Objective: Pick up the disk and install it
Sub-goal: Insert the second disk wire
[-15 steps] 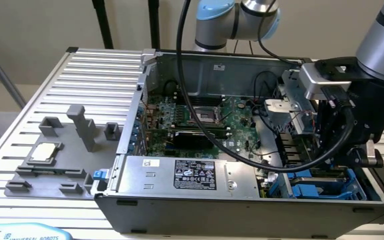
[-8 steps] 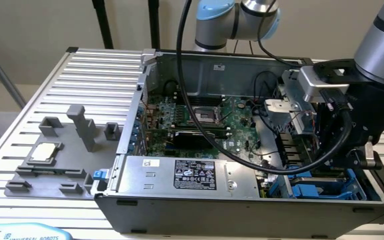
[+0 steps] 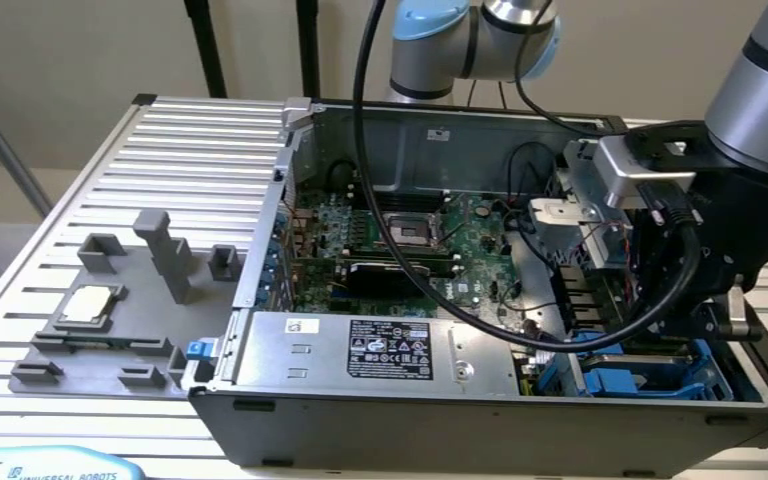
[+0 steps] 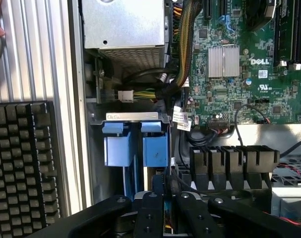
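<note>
The disk's blue carrier (image 4: 155,148) stands in the drive cage at the case's front corner, with two blue tabs facing the wrist camera. Its silver face and label are hidden. In the exterior view the same blue carrier (image 3: 631,385) shows low in the open computer case (image 3: 357,150), under the arm's wrist. My gripper (image 4: 166,208) is right at the carrier, and its black fingers (image 4: 149,213) are slightly open around a thin blue-edged strip that runs from the tabs.
The motherboard (image 4: 239,64) and the black cables (image 4: 180,74) lie close beside the cage. A grey power supply box (image 3: 357,350) fills the case's front. On the slatted table at the exterior view's left is a grey fixture (image 3: 157,260) holding a small silver chip (image 3: 91,303). A keyboard (image 4: 21,158) lies beside the case.
</note>
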{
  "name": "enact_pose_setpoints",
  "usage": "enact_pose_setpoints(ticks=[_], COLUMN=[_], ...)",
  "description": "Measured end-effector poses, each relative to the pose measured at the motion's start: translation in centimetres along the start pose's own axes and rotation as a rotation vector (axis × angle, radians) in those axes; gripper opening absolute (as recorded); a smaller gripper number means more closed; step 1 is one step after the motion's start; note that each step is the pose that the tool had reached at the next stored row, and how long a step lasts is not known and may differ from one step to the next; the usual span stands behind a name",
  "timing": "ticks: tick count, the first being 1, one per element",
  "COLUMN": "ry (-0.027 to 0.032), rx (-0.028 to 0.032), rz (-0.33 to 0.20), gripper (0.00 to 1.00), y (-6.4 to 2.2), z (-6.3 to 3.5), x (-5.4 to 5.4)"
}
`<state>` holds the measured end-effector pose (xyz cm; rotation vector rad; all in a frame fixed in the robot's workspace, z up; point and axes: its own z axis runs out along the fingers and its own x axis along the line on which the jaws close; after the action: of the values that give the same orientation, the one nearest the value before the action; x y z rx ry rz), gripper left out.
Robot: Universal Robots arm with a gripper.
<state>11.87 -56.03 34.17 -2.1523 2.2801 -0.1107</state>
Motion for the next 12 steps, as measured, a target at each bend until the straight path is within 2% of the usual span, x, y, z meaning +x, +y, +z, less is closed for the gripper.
enact_pose_setpoints(ticks=[12], ry=[-0.0012], rx=[0.0053], rz=[0.0], gripper=[0.16], y=[0.11], z=[0.09], x=[-0.05])
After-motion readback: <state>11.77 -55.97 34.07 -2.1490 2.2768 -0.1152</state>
